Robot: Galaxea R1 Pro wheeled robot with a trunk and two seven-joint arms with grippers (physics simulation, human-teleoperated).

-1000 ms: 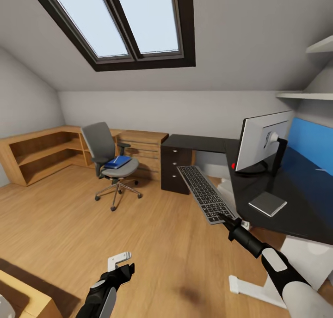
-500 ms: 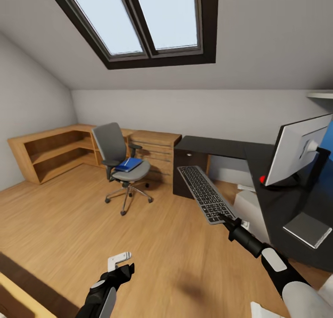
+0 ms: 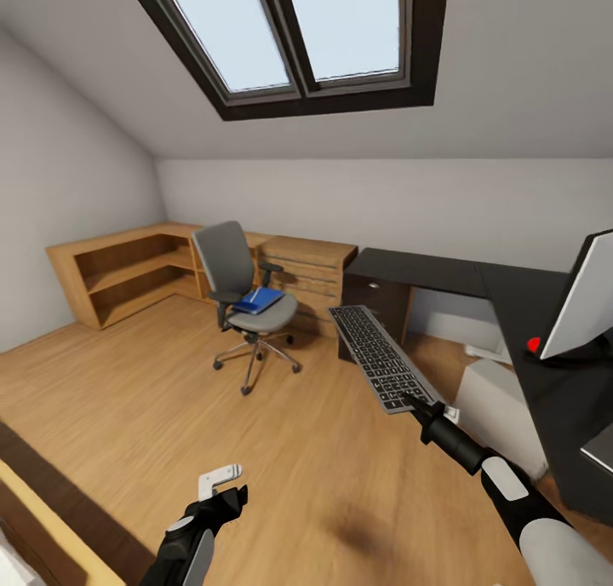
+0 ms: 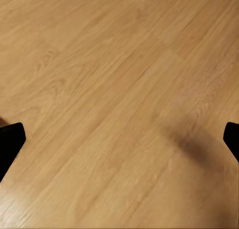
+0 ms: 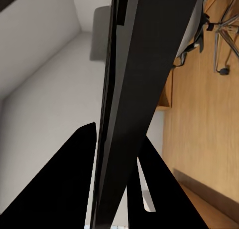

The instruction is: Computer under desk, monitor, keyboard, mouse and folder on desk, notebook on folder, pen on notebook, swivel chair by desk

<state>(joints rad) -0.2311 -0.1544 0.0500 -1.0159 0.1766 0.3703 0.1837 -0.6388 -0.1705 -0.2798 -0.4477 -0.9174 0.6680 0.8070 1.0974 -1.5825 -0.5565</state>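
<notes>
Our right claw (image 3: 419,405) gripped the keyboard (image 3: 380,356) by its near short edge, the board jutting out ahead of it over open wood floor (image 3: 128,399). Our left claw (image 3: 223,486) hung low with its fingers spread and empty, bare boards beneath. Well ahead of the right claw and off to its left stood the swivel chair (image 3: 243,301), the blue folder (image 3: 258,300) on its seat. To its right ran the black table (image 3: 477,279), its edge close by, with the monitor (image 3: 587,301) upon it.
</notes>
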